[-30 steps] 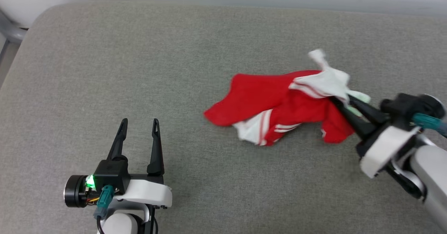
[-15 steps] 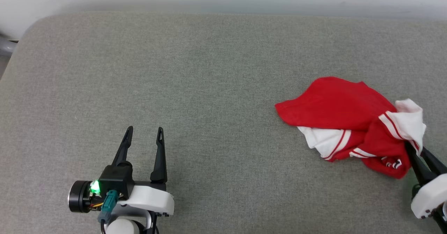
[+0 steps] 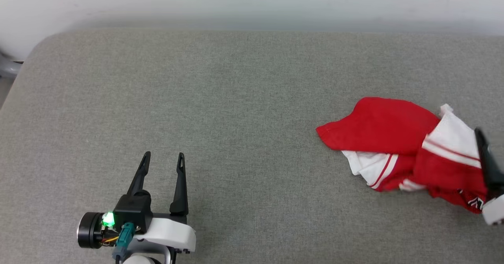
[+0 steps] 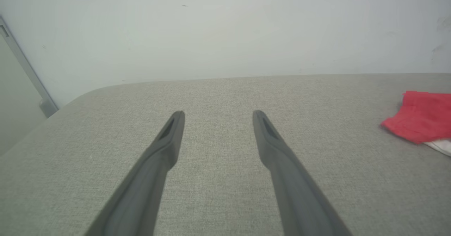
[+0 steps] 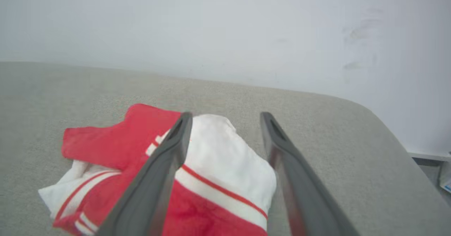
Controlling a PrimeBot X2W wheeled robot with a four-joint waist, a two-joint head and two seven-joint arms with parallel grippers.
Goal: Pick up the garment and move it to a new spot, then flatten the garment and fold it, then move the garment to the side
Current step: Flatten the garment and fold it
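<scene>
Red-and-white garment (image 3: 393, 138) lies crumpled on grey fabric (image 3: 236, 98), right tool (image 5: 226, 118) spread over it, left tool (image 3: 164, 155) likewise spread.

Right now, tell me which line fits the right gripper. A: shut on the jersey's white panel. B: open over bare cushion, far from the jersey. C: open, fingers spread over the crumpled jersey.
C: in the right wrist view the right gripper has its jaws wide apart, and the jersey lies crumpled on the grey cushion under them, not clamped.
</scene>
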